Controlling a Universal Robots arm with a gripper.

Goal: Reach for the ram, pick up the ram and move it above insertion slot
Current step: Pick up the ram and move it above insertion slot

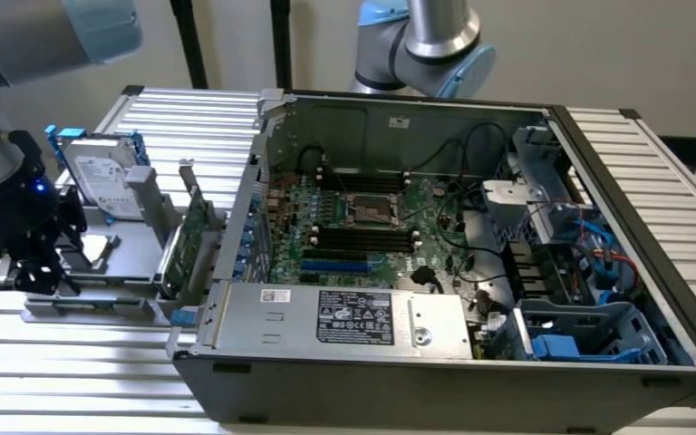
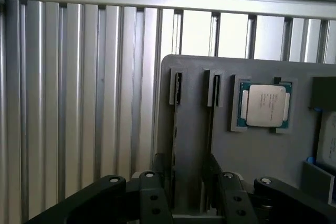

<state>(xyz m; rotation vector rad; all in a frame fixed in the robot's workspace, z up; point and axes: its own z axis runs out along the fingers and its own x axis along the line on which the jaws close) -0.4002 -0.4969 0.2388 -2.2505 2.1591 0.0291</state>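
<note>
Hovering low over the gray holder (image 2: pixel 262 156): gripper (image 2: pixel 185 178), jaws parted, the ram's thin edge and holder surface showing between the fingers (image 2: pixel 157 198), not clamped on anything. Ram (image 2: pixel 177 88) stands edge-on in one of two narrow slots in the holder, near the fingertips and not touched by them. The second slot (image 2: pixel 216 90) just beside it shows a similar dark edge (can't tell if that's another stick). One CPU (image 2: pixel 264 106) lies flat in its recess just past the second slot.

The same holder carries one hard drive (image 1: pixel 101 181) with blue rails, upright, and one green expansion card (image 1: pixel 198 240), upright on the side toward the case. The holder sits on a slatted aluminium table (image 1: pixel 70 381).

To the exterior view's right of the holder: one open PC case (image 1: pixel 638 181), one motherboard (image 1: pixel 372 227) flat inside, black memory slots (image 1: pixel 361 237) beside the CPU socket (count unclear), one power supply (image 1: pixel 336 317) along the near edge. Behind the case, one more robot arm (image 1: pixel 427 41).
</note>
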